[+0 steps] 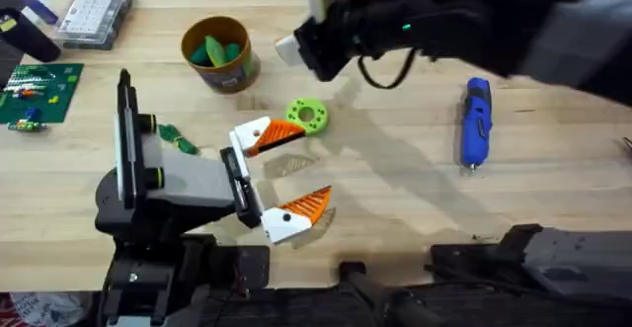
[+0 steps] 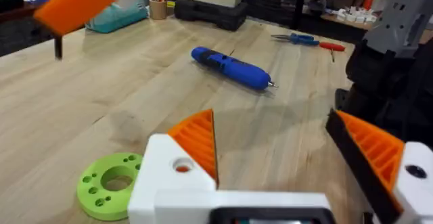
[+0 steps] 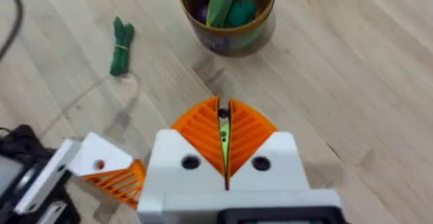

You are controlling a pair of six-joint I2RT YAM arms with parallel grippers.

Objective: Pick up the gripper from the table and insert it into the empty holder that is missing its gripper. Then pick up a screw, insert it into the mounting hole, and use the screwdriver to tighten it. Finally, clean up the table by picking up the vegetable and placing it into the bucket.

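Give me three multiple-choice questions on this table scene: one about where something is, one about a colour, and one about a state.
1. Where is the screwdriver?
A. In the bucket
B. Lying on the table, apart from both grippers
C. Held in the left gripper

2. What colour is the disc with holes near the left gripper?
A. Green
B. Red
C. Black

3. How do the left gripper's fingers stand?
A. Shut on the screwdriver
B. Shut on a vegetable
C. Open, with nothing between them

Answers:
1. B: the blue tool lies alone on the table, off to the right.
2. A: the disc is bright green in the overhead and left wrist views.
3. C: the two orange pads are spread wide, with bare wood between them.
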